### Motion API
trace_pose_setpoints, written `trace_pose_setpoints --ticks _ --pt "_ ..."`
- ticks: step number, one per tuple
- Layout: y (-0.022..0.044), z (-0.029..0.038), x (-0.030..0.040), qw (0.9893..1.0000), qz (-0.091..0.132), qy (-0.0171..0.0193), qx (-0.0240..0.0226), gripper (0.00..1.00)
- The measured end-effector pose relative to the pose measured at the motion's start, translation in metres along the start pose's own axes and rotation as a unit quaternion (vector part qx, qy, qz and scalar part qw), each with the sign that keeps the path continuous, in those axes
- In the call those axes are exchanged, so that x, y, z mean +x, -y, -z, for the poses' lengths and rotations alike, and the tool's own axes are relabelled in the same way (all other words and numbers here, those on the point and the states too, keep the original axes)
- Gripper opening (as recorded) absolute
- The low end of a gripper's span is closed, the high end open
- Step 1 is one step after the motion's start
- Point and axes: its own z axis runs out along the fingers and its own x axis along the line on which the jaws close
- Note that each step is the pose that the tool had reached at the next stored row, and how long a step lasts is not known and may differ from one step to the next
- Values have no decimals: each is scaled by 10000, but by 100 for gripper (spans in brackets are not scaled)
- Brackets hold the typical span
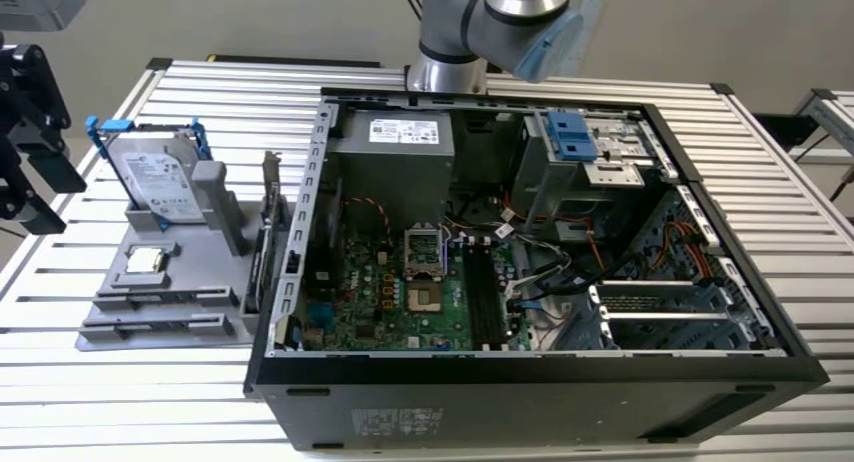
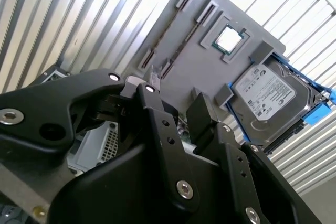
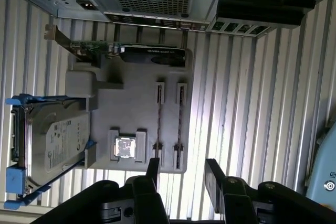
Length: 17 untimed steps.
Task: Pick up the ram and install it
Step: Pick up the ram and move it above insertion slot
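Gripper (image 3: 182,174), jaws apart, empty, over slatted metal table (image 3: 252,103); ram (image 3: 159,121) seemingly in grey holder (image 3: 131,108).

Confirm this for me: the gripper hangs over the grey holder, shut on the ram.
Not right. The gripper does hang over the grey holder, but it is open and holds nothing; the first wrist view shows the ram lying in a slot of the holder, clear of the fingers.
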Motion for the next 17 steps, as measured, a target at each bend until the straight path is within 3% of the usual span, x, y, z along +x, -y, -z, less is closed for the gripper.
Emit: trace_pose_setpoints --ticks 5,17 --pt "2 -17 0 10000 -1 -1 -1 100" --pt "4 -162 -2 10000 0 9 6 100"
